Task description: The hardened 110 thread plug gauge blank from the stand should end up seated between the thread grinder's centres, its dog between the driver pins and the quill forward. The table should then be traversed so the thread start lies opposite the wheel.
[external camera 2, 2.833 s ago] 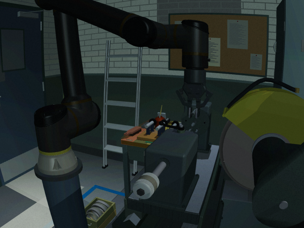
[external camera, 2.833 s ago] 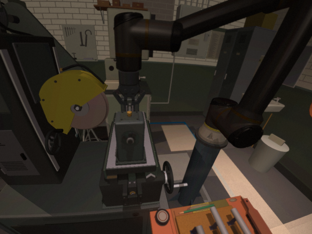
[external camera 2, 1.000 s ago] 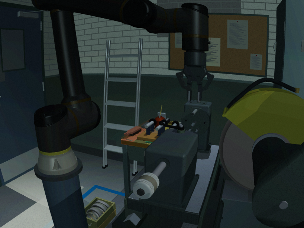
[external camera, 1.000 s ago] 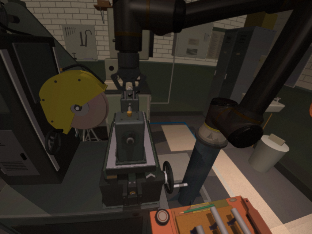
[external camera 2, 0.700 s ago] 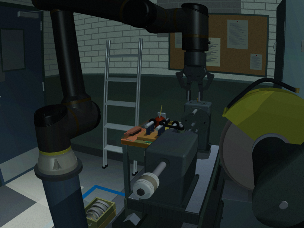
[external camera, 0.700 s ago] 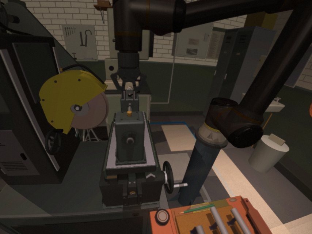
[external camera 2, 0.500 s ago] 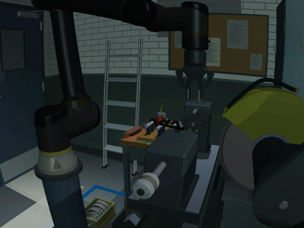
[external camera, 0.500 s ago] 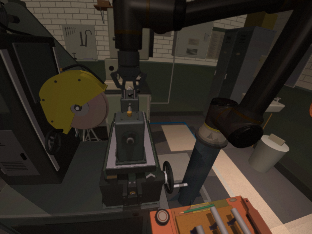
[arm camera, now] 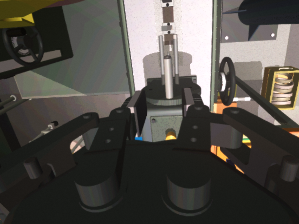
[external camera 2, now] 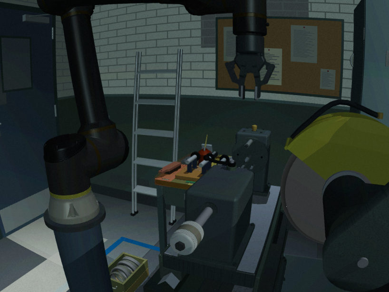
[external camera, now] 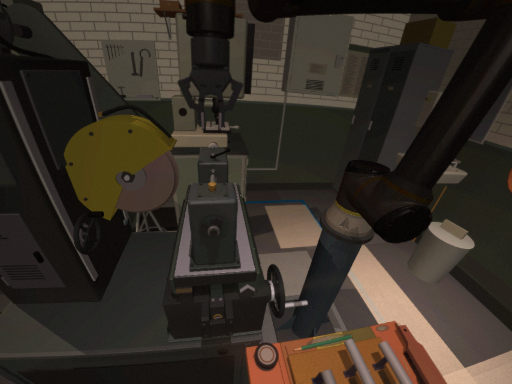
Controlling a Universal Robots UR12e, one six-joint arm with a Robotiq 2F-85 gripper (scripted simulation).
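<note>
On the grinder's table stand the headstock (external camera: 214, 225) with its driver plate and pins (external camera 2: 249, 154) and, at the other end, the tailstock (external camera 2: 220, 207) with its knurled quill knob (external camera 2: 186, 235). No blank sits between the centres. The grey blanks (external camera: 359, 360) lie on the orange stand (external camera: 351, 356), some carrying black dogs (external camera 2: 221, 159). My gripper (external camera 2: 249, 93) hangs high above the headstock, whose yellow knob (external camera: 212, 186) lies below it; it is partly open and empty. The grinding wheel (external camera: 146, 180) under its yellow guard (external camera: 111, 153) stands beside the table.
The headstock top is the nearest thing under the fingers. The table's traverse handwheel (external camera: 276, 296) juts from the machine front, near my arm's base column (external camera: 326, 265). A ladder (external camera 2: 157, 125) leans on the far wall, and a box of rings (external camera 2: 127, 272) sits on the floor.
</note>
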